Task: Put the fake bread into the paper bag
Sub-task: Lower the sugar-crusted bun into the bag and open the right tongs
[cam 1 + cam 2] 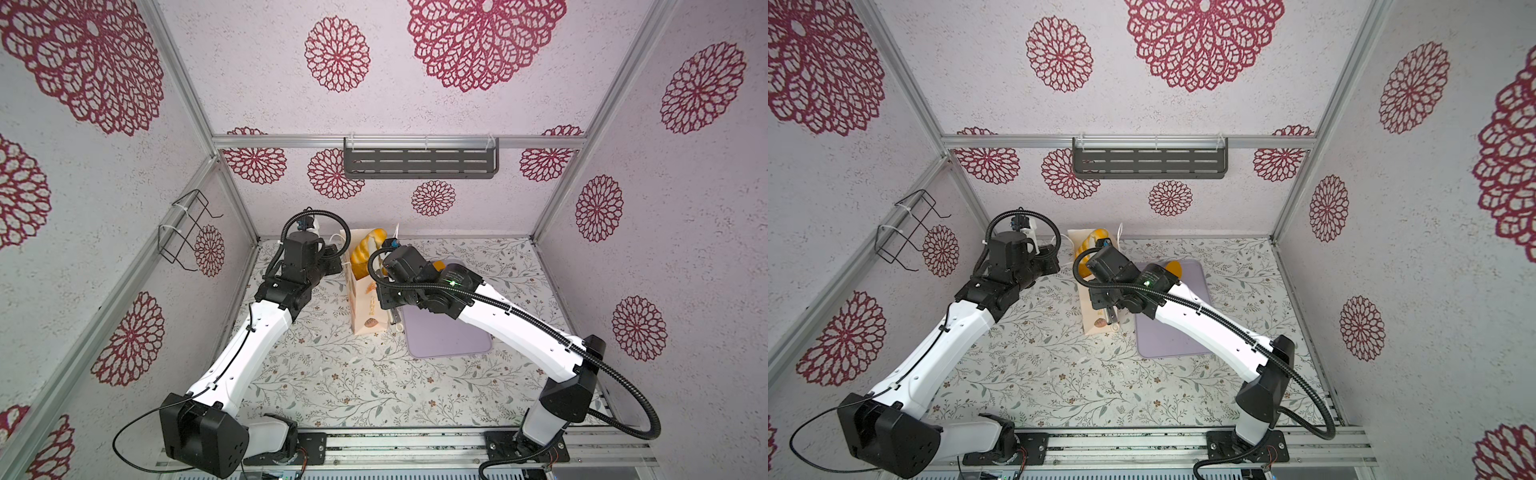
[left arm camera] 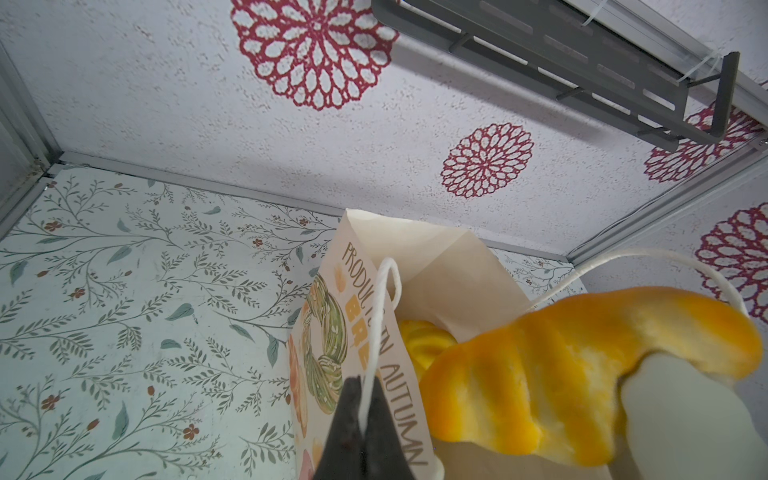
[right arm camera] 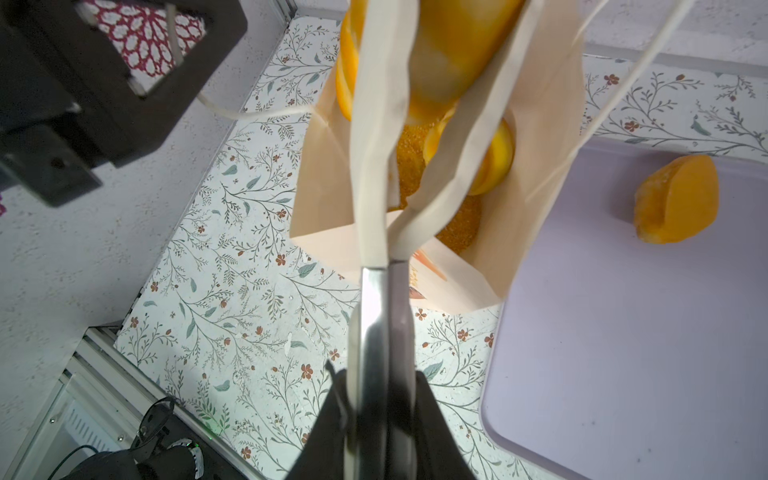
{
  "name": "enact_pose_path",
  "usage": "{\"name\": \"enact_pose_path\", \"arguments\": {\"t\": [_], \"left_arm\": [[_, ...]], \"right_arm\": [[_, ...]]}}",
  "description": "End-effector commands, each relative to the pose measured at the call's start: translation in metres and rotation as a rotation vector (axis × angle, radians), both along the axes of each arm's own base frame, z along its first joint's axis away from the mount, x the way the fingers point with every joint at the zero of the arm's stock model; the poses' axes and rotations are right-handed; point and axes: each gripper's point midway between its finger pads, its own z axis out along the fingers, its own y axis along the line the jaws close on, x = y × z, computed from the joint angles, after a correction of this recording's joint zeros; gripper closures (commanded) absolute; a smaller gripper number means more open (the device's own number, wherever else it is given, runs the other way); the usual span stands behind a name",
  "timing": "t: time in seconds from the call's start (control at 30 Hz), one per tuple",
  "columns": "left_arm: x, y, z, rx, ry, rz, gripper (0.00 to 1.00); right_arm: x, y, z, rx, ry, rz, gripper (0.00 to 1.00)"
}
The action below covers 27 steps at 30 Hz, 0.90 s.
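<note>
Bread (image 3: 494, 162) crowds the paper bag (image 1: 365, 307), which stands around the middle of the counter (image 1: 332, 382), a little nearer its left edge than its right and just beside the lilac tray (image 1: 449, 336). My left end effector (image 2: 365, 419) is closed tight, its black fingers (image 2: 347, 419) pinching the bag's white cord handle (image 2: 384, 299) on the printed side. My right end effector (image 3: 378, 374) is clamped shut on a pair of metal tongs (image 3: 376, 299). Their cream tips (image 3: 374, 166) reach into the bag's mouth on either side of the large ribbed loaf (image 2: 561, 374). That loaf sticks out over the rim, its upper end above the paper. A ribbed roll (image 2: 424, 345) lies deeper inside. One orange piece (image 3: 677, 199) lies on the tray, in the part nearer the counter's back edge, apart from the bag.
</note>
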Motion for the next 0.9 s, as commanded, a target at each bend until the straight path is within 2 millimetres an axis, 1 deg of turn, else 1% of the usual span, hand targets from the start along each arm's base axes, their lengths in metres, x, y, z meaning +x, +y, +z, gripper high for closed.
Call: {"name": "enact_pose_path", "arguments": {"t": [0.0, 0.13, 0.3, 0.47, 0.6, 0.87], "left_arm": [[-0.004, -0.002, 0.011, -0.003, -0.032, -0.012, 1.0], [-0.004, -0.002, 0.012, -0.004, -0.032, -0.012, 1.0], [-0.004, -0.002, 0.012, -0.004, -0.032, -0.012, 1.0], [-0.005, -0.002, 0.012, -0.005, -0.034, -0.013, 1.0], [-0.005, -0.001, 0.013, -0.005, -0.034, -0.01, 1.0], [-0.005, -0.001, 0.014, -0.003, -0.038, -0.01, 1.0]], "right_arm": [[0.004, -0.007, 0.038, 0.06, -0.081, -0.034, 0.79], [0.005, -0.011, 0.044, 0.055, -0.089, -0.053, 0.73], [0.005, -0.012, 0.045, 0.043, -0.081, -0.054, 0.65], [0.005, -0.013, 0.051, 0.052, -0.103, -0.047, 0.61], [0.005, -0.013, 0.063, 0.081, -0.127, -0.038, 0.61], [0.003, -0.019, 0.088, 0.14, -0.195, -0.034, 0.61]]}}
